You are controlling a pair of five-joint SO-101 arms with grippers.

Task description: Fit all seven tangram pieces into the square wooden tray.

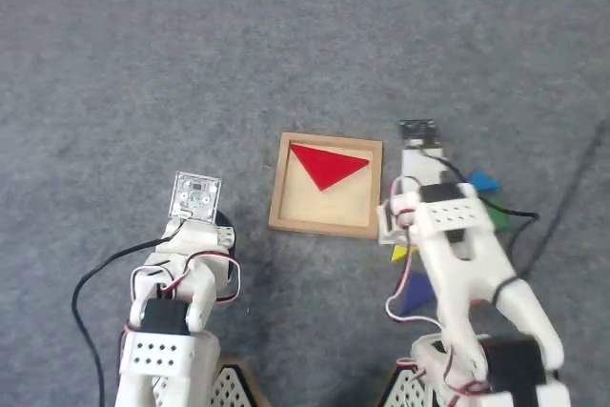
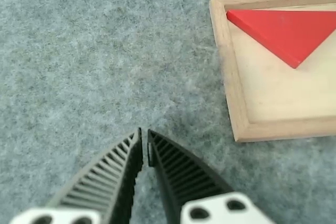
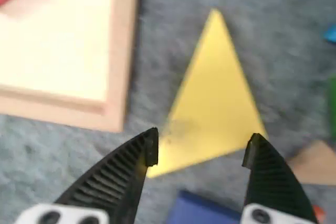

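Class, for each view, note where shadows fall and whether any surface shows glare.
High view: even, diffuse light, no glare on the wooden tray. Left wrist view: a soft shadow darkens the carpet around the left end effector. Right wrist view: the yellow triangle shows a pale patch of glare at its lower left.

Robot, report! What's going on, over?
Left jaws shut, empty, near tray. Right jaws open over yellow triangle. Red triangle in tray. Blue piece close by.
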